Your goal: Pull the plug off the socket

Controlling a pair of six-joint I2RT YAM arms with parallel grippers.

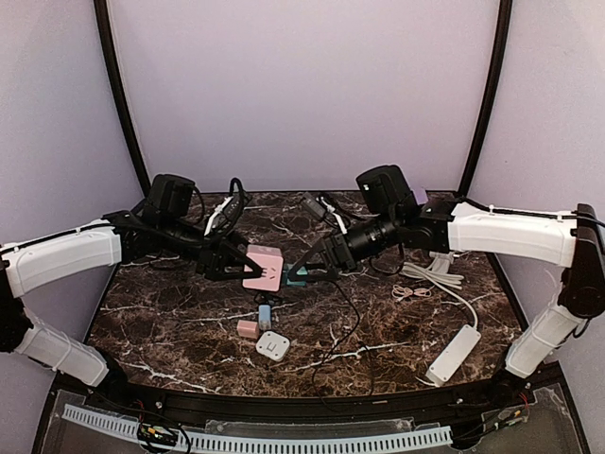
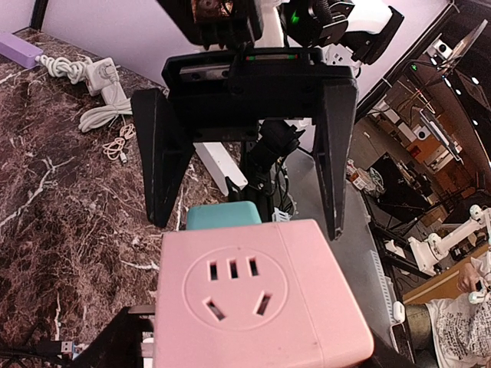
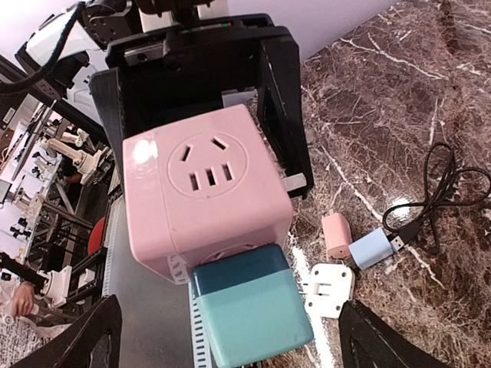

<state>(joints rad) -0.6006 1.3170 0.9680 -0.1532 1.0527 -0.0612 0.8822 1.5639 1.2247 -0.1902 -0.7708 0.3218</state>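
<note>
R gripper point(image 3: 229, 307): wide open, holding nothing. Own fingers point(image 3: 92, 337) sit at lower corners of R wrist view, one each side of teal plug point(image 3: 253, 314), clear gap on both sides — no contact seen. Confirmed in L wrist view: spread well wider than plug, tips about level w/ plug-side face of socket.

L gripper point(image 1: 241, 269): closed on pink cube socket point(image 3: 203, 192). One finger point(image 3: 285, 115) flat against cube side in R wrist view; opp. finger mostly hidden behind cube.

Socket position: approx. centre of marble table point(image 1: 170, 312), directly between both grippers. Lifted off surface, not resting on it. One outlet face w/ hole pattern turned upward toward wrist cams.

Plug: seated flush on socket face toward R arm, no gap visible at joint.

Loose items toward near edge, just below socket in top view, close together but apart from socket:
- light-blue adapter point(image 1: 265, 315), USB end of black cable point(image 3: 430, 192) at its side
- small flat pink block point(image 1: 248, 328)
- white adapter point(image 1: 273, 346), prongs visible in R wrist view

Far R, near side: long white power strip point(image 1: 454, 352) — cord runs back to coiled white cable point(image 1: 430, 274) under R arm.
</note>
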